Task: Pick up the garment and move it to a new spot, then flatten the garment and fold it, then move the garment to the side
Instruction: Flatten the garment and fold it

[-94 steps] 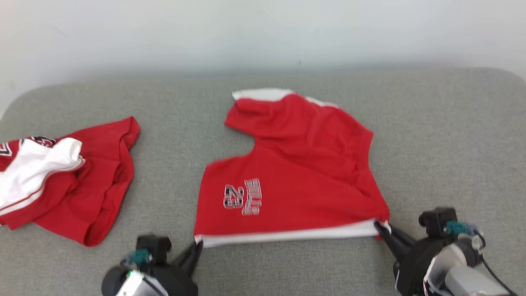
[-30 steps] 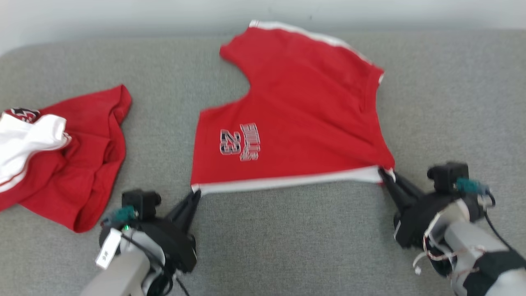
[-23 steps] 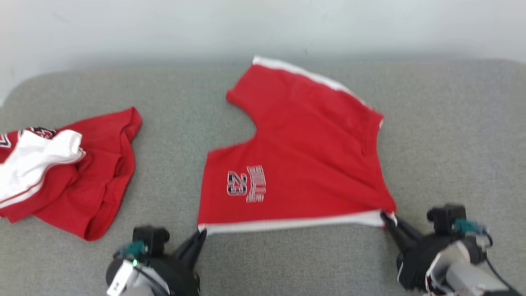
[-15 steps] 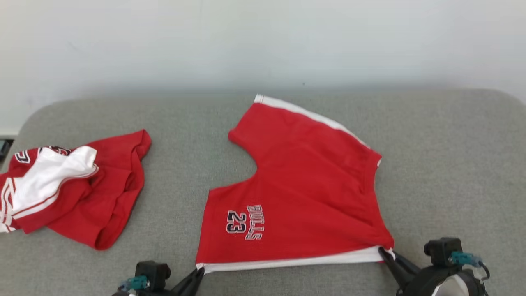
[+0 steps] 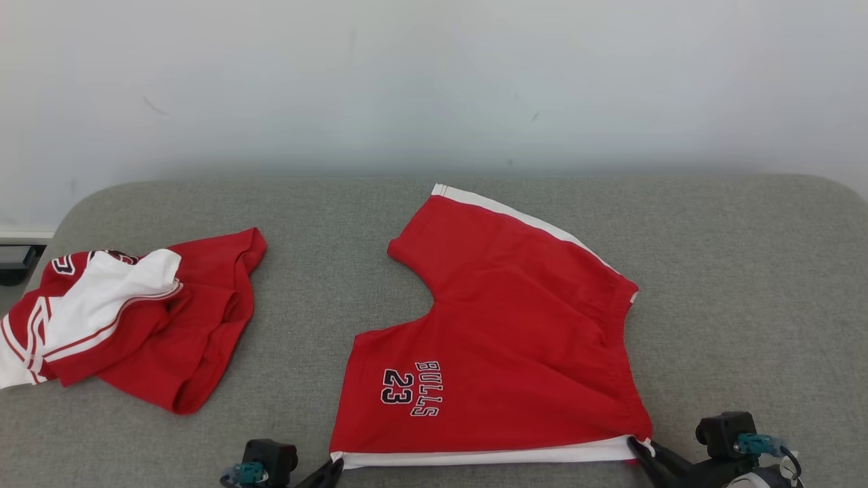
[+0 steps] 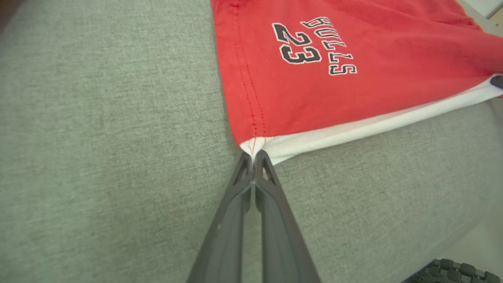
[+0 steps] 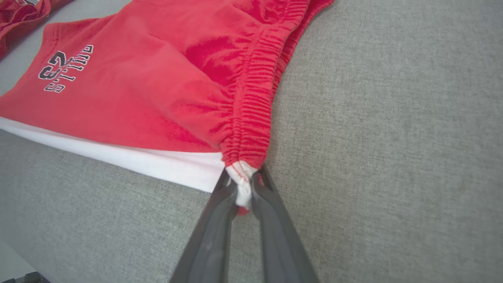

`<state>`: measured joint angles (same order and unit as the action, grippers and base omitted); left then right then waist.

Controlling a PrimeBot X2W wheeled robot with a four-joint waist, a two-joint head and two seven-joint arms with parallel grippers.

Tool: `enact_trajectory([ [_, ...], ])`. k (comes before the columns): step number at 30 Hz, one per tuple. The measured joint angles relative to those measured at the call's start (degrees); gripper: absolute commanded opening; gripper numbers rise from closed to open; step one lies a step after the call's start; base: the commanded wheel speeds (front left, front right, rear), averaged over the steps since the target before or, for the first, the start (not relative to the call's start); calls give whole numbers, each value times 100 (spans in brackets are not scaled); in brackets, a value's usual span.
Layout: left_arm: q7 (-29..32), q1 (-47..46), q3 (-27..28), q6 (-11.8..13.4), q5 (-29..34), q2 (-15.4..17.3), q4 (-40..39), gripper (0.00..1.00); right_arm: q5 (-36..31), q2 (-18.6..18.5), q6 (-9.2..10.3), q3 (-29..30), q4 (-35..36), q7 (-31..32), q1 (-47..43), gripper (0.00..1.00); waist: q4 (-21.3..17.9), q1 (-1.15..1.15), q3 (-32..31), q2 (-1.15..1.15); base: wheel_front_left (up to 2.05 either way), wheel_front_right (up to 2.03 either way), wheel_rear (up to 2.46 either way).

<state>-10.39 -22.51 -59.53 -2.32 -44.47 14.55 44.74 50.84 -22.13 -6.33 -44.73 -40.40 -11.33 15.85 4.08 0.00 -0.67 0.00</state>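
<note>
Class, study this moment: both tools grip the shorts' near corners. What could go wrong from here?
1. The left tool pinches only the very tip of the shorts' corner; a harder pull may slip it free.
2. The waistband is bunched near the right tool; folding now may trap creases.
3. A second garment lies at the left; moving the shorts that way may pile them together.

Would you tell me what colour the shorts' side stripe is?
The stripe on the shorts is white; clearest in the left wrist view.
</note>
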Motion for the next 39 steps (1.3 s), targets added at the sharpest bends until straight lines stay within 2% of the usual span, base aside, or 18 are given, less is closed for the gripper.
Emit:
enact_trajectory([
  [1,15,1,10,48,-2,-8,-21,0,-10,-3,31,-11,2,47,1,36,10,0,-10,0,0,0,0],
  [2,23,1,12,97,-2,-7,-36,13,-10,-10,36,-19,0,78,0,60,18,0,-17,0,0,0,0],
  [3,29,2,14,125,-2,8,-37,40,-10,-25,36,-16,2,82,-2,100,23,0,-27,0,0,0,0],
  [4,29,4,27,156,-3,16,-42,93,0,-49,36,-2,1,86,-9,100,28,0,-32,0,0,0,0],
  [5,29,7,57,186,-12,26,-65,100,26,-64,36,33,11,101,-14,100,31,0,-35,0,0,0,0],
  [13,-76,237,423,287,-350,182,-454,100,283,-198,35,253,371,74,-148,100,59,0,-67,0,0,0,0],
  [23,-183,275,642,554,-324,466,-1071,100,544,-467,38,405,1183,115,-389,100,36,0,-101,1,0,0,0],
  [31,-275,365,826,739,-322,577,-1478,100,432,-782,413,519,1689,115,-506,100,-58,0,-90,0,0,0,0],
  [32,-300,365,939,794,-320,610,-1561,100,320,-869,550,586,1782,42,-498,100,-70,1,-90,1,0,0,0],
  [36,-358,478,1277,893,-323,710,-1699,100,158,-932,826,751,2001,-119,-488,100,-117,1,-113,1,0,0,0],
  [39,-379,723,1546,942,-325,786,-1792,100,94,-924,1117,960,2196,-237,-521,100,-172,0,-145,0,0,0,0],
])
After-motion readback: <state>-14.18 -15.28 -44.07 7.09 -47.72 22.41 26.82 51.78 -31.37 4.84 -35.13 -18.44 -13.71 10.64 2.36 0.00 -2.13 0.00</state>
